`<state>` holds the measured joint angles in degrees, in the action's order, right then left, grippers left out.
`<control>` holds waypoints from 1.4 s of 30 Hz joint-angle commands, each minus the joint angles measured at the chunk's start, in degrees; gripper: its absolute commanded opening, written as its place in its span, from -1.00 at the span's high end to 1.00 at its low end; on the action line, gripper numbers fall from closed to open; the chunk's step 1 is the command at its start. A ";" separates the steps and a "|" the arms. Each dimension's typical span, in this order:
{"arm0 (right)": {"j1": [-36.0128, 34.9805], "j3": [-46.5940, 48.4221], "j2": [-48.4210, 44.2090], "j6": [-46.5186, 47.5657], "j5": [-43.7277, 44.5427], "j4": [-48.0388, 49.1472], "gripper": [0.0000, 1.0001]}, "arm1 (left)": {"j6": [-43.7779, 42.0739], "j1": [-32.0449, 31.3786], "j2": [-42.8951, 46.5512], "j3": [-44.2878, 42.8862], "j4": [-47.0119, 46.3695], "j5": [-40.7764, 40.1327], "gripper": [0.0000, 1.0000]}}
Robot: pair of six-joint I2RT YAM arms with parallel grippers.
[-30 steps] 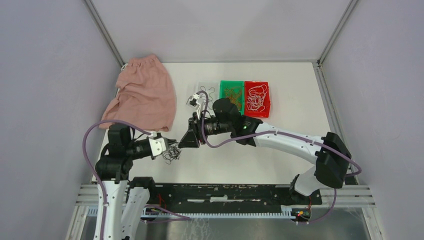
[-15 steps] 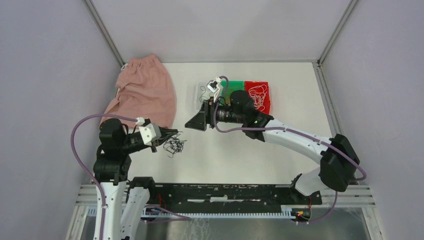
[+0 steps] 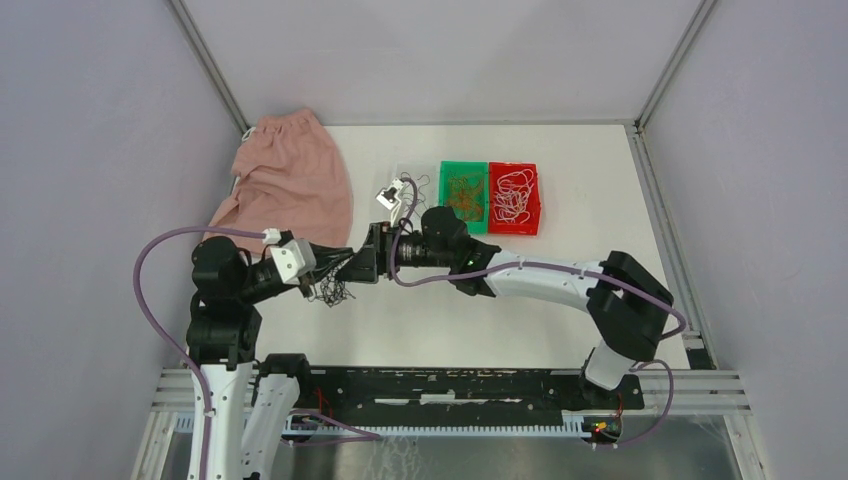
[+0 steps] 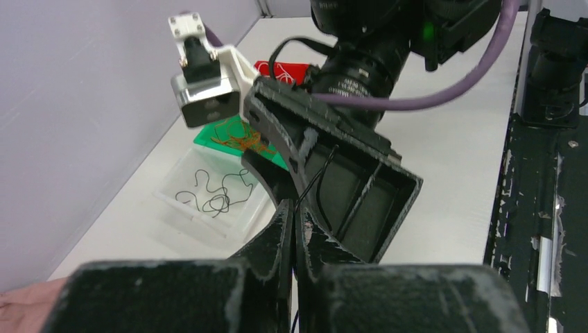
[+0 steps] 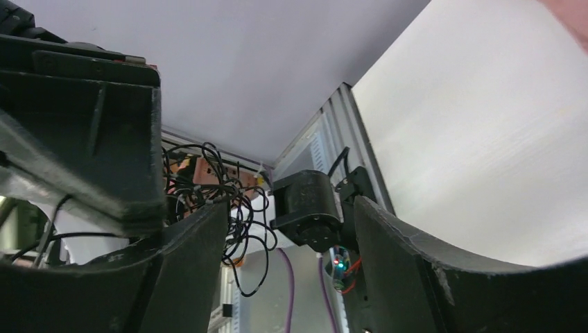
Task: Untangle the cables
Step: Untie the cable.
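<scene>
My left gripper, fingers pressed together on the black cable clump, holds it front left. Just beyond, my right gripper has returned to the clump, fingers now apart. It is probably ready to draw another strand.

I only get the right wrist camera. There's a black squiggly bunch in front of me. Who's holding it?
Observer: The left pincer, shut on those black cables.
Operator: Are there any boxes on the table?
Observer: Yes, a clear tray, green tray and red tray sit in a row at the far side.
Operator: What's in the red one?
Observer: White cables.
</scene>
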<state>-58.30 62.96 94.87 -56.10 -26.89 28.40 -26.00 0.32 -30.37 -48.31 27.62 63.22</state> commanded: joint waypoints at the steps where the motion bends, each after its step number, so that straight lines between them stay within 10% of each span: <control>1: -1.09 3.41 3.64 -6.54 1.01 11.97 -0.43 | 4.08 0.12 0.19 -0.09 -3.54 1.31 0.94; 16: 0.43 -6.20 2.72 -6.75 7.89 12.27 0.88 | 18.44 0.11 -1.09 -2.17 -16.55 -0.16 0.94; 37: 0.47 -13.76 -2.85 10.40 39.78 -27.40 0.85 | 11.88 0.13 -8.71 -23.32 -19.84 -5.80 0.94; 42: 0.15 -13.49 -3.82 9.49 42.64 -30.38 0.52 | 5.07 0.08 -9.69 -26.60 -21.16 -11.98 0.92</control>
<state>-58.06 49.41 92.38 -47.22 9.17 5.58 -13.58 0.30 -40.05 -70.02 11.88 58.50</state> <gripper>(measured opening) 0.166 0.060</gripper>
